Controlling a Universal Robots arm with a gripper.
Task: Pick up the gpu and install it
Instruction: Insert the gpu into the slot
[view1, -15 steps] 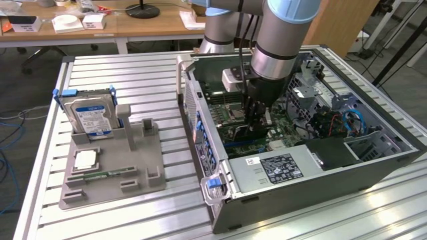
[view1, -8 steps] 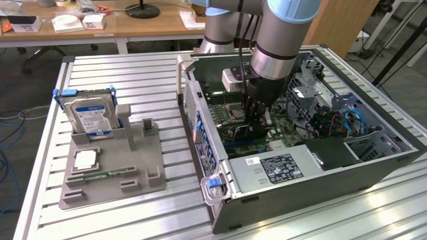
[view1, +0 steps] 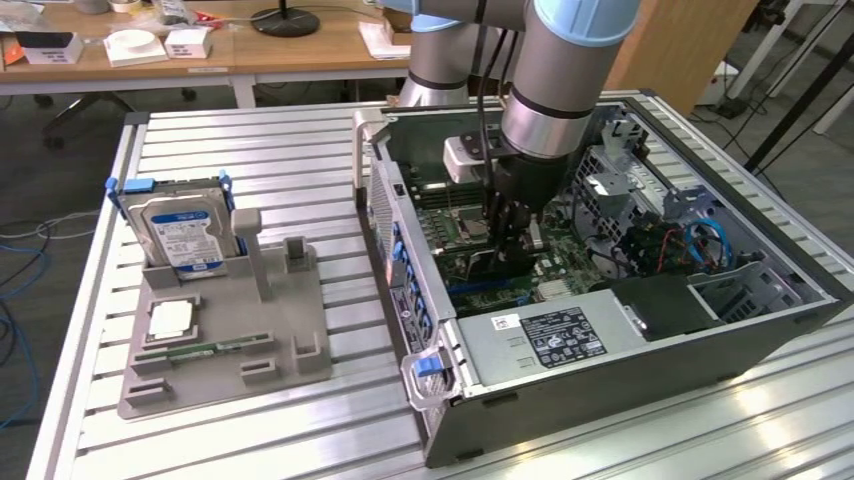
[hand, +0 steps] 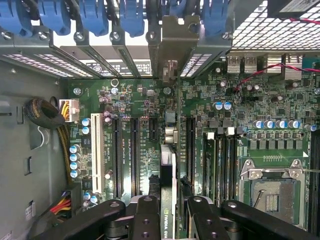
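Note:
My gripper (view1: 511, 240) reaches down into the open computer case (view1: 387, 200), shut on the gpu (hand: 170, 150). In the wrist view the card is seen edge-on between my black fingers (hand: 146, 215), standing upright over the green motherboard (hand: 135, 100). Its silver end bracket (hand: 172, 40) lies against the case's rear slot openings, among the blue retainer clips. The card's lower edge runs along an expansion slot (hand: 191, 150); I cannot tell whether it is seated. In the exterior view the gpu (view1: 483, 265) is mostly hidden behind my fingers.
A grey parts holder (view1: 287, 340) lies on the slatted metal table at the exterior view's left, with a silver hard drive (view1: 184, 232) upright in it, a small chip (view1: 171, 320) and a memory stick (view1: 200, 350). Cables and drive cages fill the case's far side.

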